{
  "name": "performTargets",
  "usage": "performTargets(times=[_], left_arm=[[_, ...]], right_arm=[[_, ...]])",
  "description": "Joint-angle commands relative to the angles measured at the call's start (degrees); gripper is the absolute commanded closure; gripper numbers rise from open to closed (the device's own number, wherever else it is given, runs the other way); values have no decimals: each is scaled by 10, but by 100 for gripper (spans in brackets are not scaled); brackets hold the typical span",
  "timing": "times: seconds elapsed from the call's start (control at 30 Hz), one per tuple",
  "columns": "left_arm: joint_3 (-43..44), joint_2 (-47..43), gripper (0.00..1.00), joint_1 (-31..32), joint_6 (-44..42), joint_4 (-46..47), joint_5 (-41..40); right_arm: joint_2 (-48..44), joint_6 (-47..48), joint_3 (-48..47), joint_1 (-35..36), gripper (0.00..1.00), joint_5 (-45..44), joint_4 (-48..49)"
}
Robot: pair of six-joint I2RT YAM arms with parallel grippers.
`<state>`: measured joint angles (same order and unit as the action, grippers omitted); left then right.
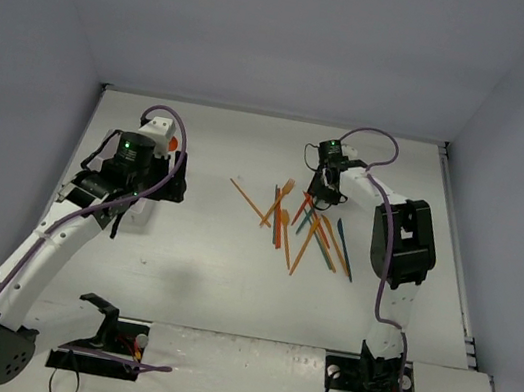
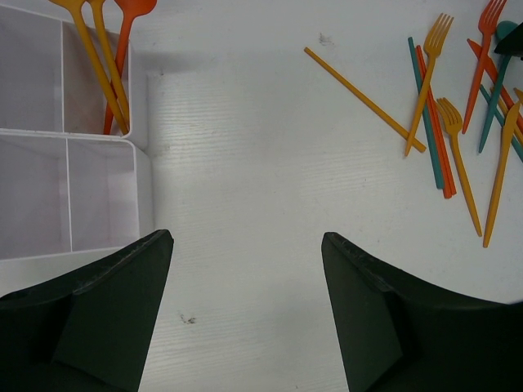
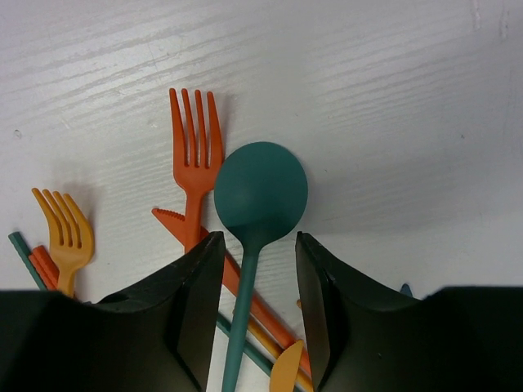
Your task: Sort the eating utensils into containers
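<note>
**Right pincer straddles teal spoon; left pincer wide open, empty, beside box**

Right pincer (image 3: pixel 257 243): jaws partly open, one on each side of the neck of the teal spoon (image 3: pixel 261 192). A gap shows on both sides of the handle, so nothing is gripped. The spoon's bowl lies flat on the table (image 3: pixel 392 98) just ahead of the fingertips, and its handle runs back between them. Red fork (image 3: pixel 196 155) is just ahead-left of the left finger, tines pointing away. Red knife (image 3: pixel 170 219) pokes out by that same finger. Orange fork (image 3: pixel 64 235) sits further left.

Left pincer (image 2: pixel 245 241): jaws spread wide, nothing between them, only bare table. White box (image 2: pixel 140 163) is ahead-left, just past the left finger. Three utensils (image 2: pixel 110 73), orange and red, lean in its far compartment, while the near compartments look bare. A single orange stick (image 2: pixel 364 100) lies ahead-right. The pile (image 2: pixel 458 122) of orange, red and teal pieces is further right, well apart from the box.
</note>
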<state>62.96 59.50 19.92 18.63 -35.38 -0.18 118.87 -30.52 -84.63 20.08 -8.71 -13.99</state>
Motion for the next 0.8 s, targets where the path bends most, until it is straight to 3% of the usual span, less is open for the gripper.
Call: performTargets(times=[0.0, 0.23, 0.43, 0.6, 0.77], left_arm=[[19, 3, 29, 4, 4, 17, 2], [23, 10, 29, 4, 2, 17, 12], [33, 9, 29, 7, 3, 16, 25], [62, 9, 29, 8, 14, 17, 52], [117, 19, 29, 11, 33, 21, 110]], right_arm=[[-23, -18, 6, 4, 62, -8, -2], [-10, -23, 14, 5, 69, -7, 4], [-13, -12, 15, 4, 90, -23, 8], [-62, 23, 7, 10, 100, -45, 10], [-151, 101, 18, 53, 100, -53, 23]])
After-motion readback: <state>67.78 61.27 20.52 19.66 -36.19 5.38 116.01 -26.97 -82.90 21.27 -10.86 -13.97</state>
